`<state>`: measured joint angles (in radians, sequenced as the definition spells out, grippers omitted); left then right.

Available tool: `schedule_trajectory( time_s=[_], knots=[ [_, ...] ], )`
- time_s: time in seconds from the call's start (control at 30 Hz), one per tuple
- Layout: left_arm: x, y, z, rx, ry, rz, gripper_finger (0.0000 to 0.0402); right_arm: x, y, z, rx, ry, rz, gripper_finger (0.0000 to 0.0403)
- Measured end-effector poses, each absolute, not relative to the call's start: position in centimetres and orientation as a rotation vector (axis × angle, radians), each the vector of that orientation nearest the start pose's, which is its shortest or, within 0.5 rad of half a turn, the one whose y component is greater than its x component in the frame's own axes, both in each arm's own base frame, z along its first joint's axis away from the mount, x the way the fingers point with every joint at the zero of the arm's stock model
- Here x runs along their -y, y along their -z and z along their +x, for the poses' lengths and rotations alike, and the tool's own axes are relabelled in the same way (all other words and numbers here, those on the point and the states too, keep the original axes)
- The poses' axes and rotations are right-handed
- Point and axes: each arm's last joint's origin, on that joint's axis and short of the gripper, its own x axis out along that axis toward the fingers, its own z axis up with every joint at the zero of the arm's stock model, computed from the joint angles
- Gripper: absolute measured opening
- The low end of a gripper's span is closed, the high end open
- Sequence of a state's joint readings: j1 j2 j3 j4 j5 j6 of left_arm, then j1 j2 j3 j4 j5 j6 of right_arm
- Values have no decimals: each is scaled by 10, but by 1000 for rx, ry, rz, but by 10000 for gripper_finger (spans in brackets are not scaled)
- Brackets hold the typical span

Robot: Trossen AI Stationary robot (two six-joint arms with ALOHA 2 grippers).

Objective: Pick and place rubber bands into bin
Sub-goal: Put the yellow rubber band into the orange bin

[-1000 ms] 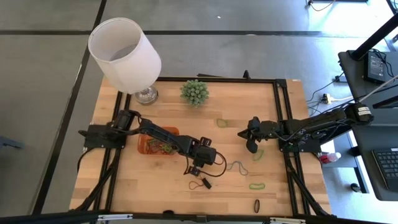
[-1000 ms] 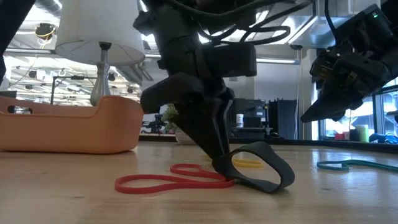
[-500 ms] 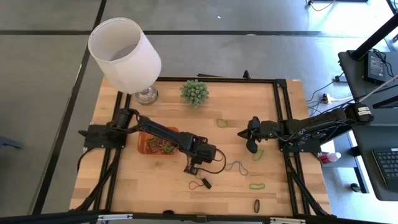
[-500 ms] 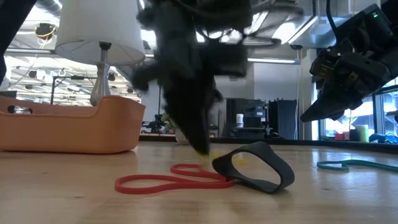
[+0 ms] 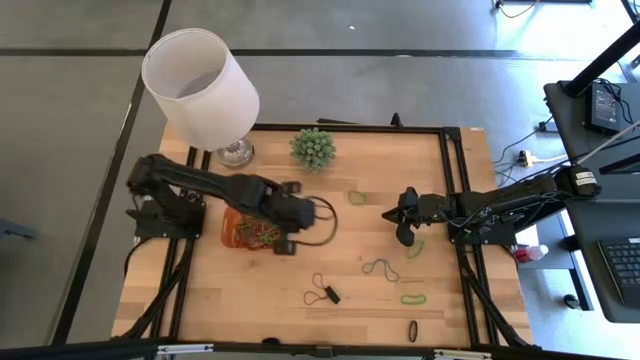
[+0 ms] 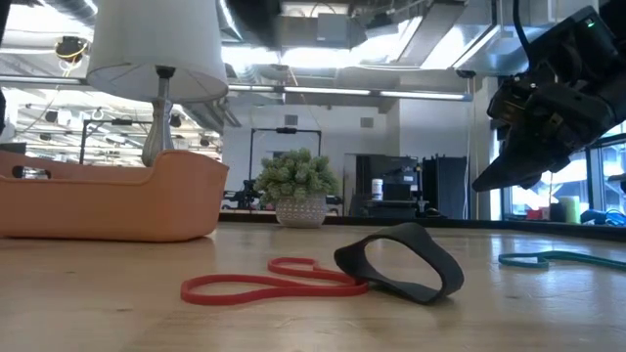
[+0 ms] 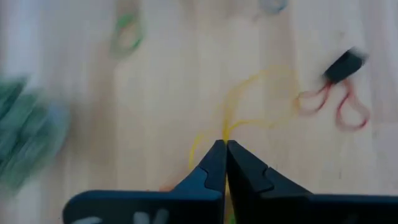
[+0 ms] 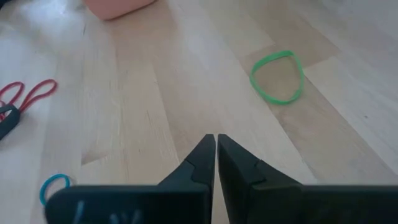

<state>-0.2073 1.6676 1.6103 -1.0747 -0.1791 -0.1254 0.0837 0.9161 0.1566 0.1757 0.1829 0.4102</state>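
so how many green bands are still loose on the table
3 green bands: one beside the plant, one under the right gripper, one toward the front edge. More may hide in the bin.

Grey floor [image 5: 400, 80] surrounds the table; a desk [image 5: 610, 250] stands right, ceiling lights [image 6: 323, 59] glow beyond.

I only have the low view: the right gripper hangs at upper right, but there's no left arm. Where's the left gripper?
Observer: In the high view the left gripper is raised at the edge of the bin nearer the table's middle.
Operator: Is it holding anything?
Observer: Yes. Its wrist view shows it shut on a thin yellow rubber band that trails from the fingertips.
Operator: And the right gripper, is it carrying a band?
Observer: No. The right gripper is shut with nothing between the tips, and a green rubber band lies on the wood ahead of it.
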Motion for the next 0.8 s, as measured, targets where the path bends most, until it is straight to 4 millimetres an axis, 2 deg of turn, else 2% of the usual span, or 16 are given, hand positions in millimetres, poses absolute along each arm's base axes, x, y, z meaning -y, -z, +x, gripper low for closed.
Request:
schedule_trajectory(
  time_s=[0.1, 0.17, 0.27, 0.33, 0.47, 0.63, 0.8],
  knots=[
    [57, -340, 300, -1148, -147, 57, 2, -8, -135, 158, -549, 213, 320, 24],
    [53, -336, 284, -1201, -212, 17, 2, -8, -135, 158, -549, 213, 320, 24],
    [48, -321, 266, -1243, -296, -34, 2, -8, -135, 158, -549, 213, 320, 23],
    [46, -308, 254, -1258, -330, -64, 2, -8, -135, 158, -549, 213, 320, 23],
    [42, -265, 235, -1327, -408, -116, 2, -8, -135, 158, -549, 214, 320, 23],
    [40, -216, 214, -1432, -424, -215, 2, -8, -135, 158, -549, 214, 321, 23],
    [37, -183, 199, -1479, -487, -242, 3, -8, -135, 158, -549, 214, 320, 23]
  ],
)
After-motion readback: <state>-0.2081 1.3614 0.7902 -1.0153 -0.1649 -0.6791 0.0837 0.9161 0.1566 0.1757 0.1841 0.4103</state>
